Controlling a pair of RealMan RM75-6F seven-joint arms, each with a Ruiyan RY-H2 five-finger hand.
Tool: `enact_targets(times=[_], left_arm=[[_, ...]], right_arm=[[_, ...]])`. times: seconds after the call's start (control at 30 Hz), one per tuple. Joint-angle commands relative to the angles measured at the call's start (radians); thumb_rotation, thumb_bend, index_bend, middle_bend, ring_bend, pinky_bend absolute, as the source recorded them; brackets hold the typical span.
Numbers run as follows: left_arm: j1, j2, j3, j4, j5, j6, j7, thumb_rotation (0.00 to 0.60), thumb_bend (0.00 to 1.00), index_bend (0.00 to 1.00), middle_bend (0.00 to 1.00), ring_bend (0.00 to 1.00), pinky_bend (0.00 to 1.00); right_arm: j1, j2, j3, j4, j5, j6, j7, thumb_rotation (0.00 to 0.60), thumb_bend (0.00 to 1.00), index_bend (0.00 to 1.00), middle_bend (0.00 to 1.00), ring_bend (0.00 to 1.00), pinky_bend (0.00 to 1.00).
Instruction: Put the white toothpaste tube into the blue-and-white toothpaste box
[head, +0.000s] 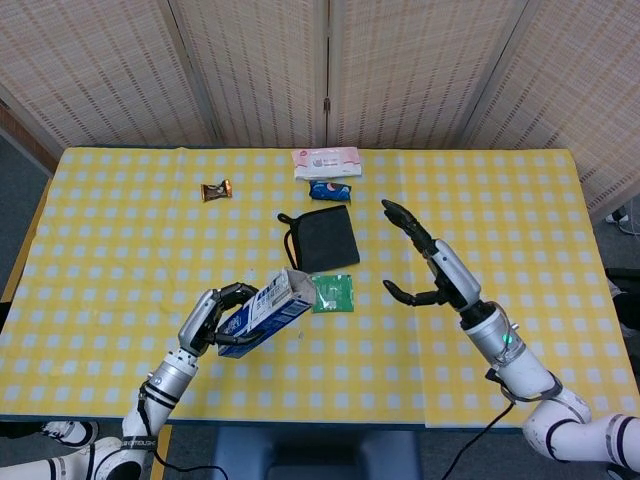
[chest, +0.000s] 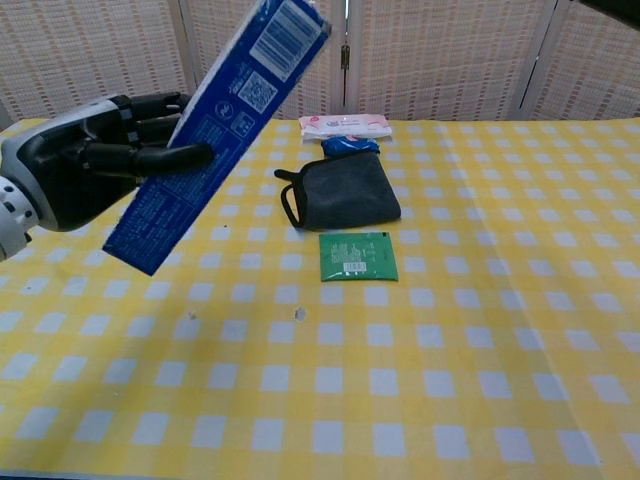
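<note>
My left hand (head: 212, 316) grips the blue-and-white toothpaste box (head: 266, 309) above the near left part of the table. The box lies tilted, its open end pointing up and to the right. In the chest view the same left hand (chest: 88, 167) holds the box (chest: 214, 138) slanted, barcode end uppermost. My right hand (head: 430, 268) hovers to the right of the box, well apart from it, fingers spread and holding nothing. No white toothpaste tube shows in either view; I cannot tell whether it is inside the box.
A black pouch (head: 322, 240) lies mid-table with a green sachet (head: 334, 293) just in front of it. Behind them are a blue packet (head: 330, 189) and a pink-and-white tissue pack (head: 326, 160). A brown candy wrapper (head: 216, 190) lies far left.
</note>
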Motion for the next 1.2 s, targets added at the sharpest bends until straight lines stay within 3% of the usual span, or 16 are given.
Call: enact_targets(times=[0.03,0.2,0.33,0.47,0.53,0.63,0.87,1.2], left_arm=[[0.014,0.002,0.033,0.06,0.021,0.017,0.042,0.6,0.22,0.55,0.51,0.42,0.47],[0.024,-0.012,0.071,0.144,0.047,0.027,0.082,0.6,0.22,0.55,0.51,0.42,0.47],[0.028,-0.018,0.092,0.191,0.058,0.027,0.069,0.6,0.22,0.55,0.51,0.42,0.47],[0.035,-0.02,0.106,0.235,0.064,0.03,0.055,0.6,0.22,0.55,0.51,0.42,0.47],[0.04,-0.026,0.114,0.259,0.069,0.038,0.048,0.6,0.22,0.55,0.51,0.42,0.47],[0.046,-0.038,0.131,0.301,0.085,0.048,0.053,0.6,0.22,0.55,0.51,0.42,0.47],[0.063,-0.094,0.201,0.442,0.138,0.058,0.156,0.6,0.22,0.55,0.51,0.42,0.47],[0.063,-0.217,0.241,0.665,0.176,0.056,0.221,0.6,0.22,0.54,0.51,0.41,0.45]], right_arm=[[-0.066,0.085,-0.057,0.002,-0.009,0.019,-0.095,0.6,0.4,0.0,0.0,0.0,0.0],[-0.135,0.166,-0.119,0.002,-0.02,0.037,-0.238,0.6,0.4,0.0,0.0,0.0,0.0],[-0.221,0.236,-0.167,-0.035,0.062,0.042,-0.564,0.6,0.4,0.0,0.0,0.0,0.0],[-0.265,0.325,-0.222,-0.119,0.217,-0.04,-0.882,0.6,0.4,0.0,0.0,0.0,0.0],[-0.283,0.327,-0.229,-0.157,0.313,-0.035,-1.06,0.6,0.4,0.0,0.0,0.0,0.0],[-0.312,0.286,-0.225,-0.189,0.404,0.018,-1.221,0.6,0.4,0.0,0.0,0.0,0.0],[-0.381,0.193,-0.22,-0.161,0.386,0.115,-1.263,0.6,0.4,0.0,0.0,0.0,0.0],[-0.414,0.181,-0.221,-0.161,0.314,0.129,-1.276,0.6,0.4,0.0,0.0,0.0,0.0]])
